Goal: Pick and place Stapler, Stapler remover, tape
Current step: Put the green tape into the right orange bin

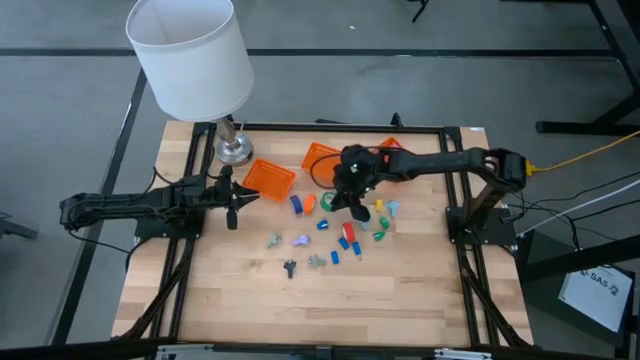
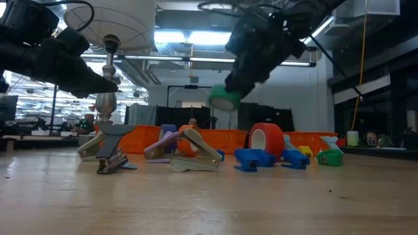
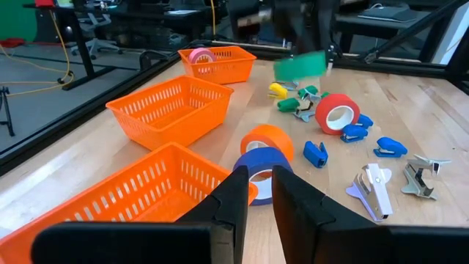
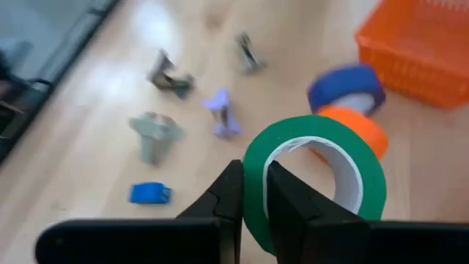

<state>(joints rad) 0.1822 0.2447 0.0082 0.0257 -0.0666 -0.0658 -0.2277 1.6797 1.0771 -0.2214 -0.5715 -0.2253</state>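
My right gripper (image 4: 253, 194) is shut on a green tape roll (image 4: 315, 180) above the middle of the table. The roll also shows in the high view (image 1: 328, 203) and, raised off the wood, in the low view (image 2: 225, 98). An orange roll (image 3: 267, 139) and a blue roll (image 3: 260, 165) stand on edge by the near basket, and a red roll (image 3: 337, 114) stands on edge. A pink roll (image 3: 199, 55) lies in the far basket. Small blue staplers (image 3: 315, 154) and grey staple removers (image 3: 374, 189) lie scattered on the wood. My left gripper (image 1: 232, 205) waits at the table's left, slightly open and empty. My right gripper holds the green roll by its ring wall (image 4: 253, 176), one finger inside the hole and one finger (image 4: 229, 192) outside. The fingers come from above, slanting down. The roll hangs below the fingers, lifted clear of the table.
Three orange baskets (image 1: 268, 178), (image 1: 325, 158), (image 1: 395, 148) stand in a row at the back. A lamp with a white shade (image 1: 190, 55) stands at the back left. Bare wood lies along the near edge (image 1: 320, 310).
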